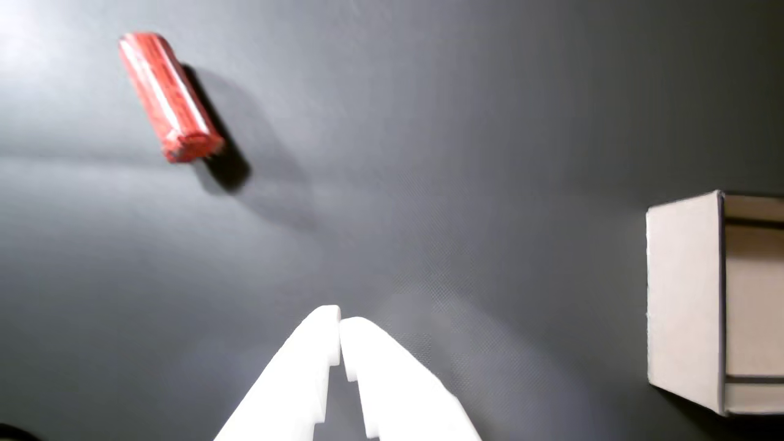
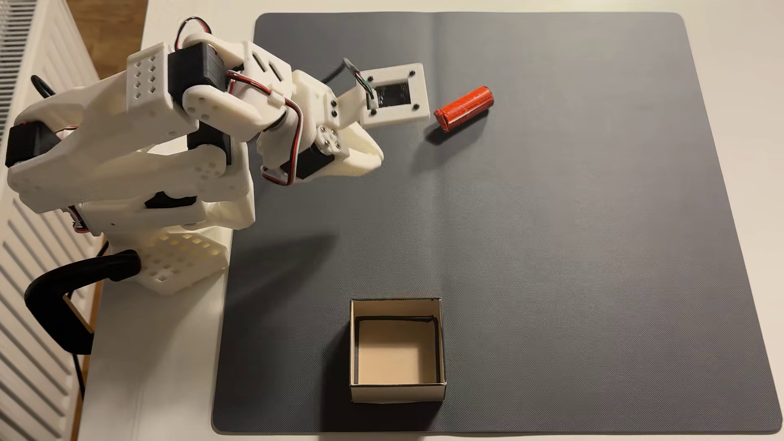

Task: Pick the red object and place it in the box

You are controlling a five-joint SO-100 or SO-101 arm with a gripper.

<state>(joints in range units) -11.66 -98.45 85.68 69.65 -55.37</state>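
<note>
In the wrist view, the clenched white plastic claw (image 1: 340, 321) has the orange-red glossy cylinder (image 1: 169, 98) at eleven o'clock, its long axis running eleven-to-five.

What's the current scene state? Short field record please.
object: small orange-red cylinder, lying on its side on the dark grey mat, untouched
box: square open-topped cardboard box, empty, near the mat's front edge in the fixed view
gripper: white two-finger gripper, shut, holding nothing, above the mat
gap: cylinder and gripper apart
stage: pick not yet begun
</note>
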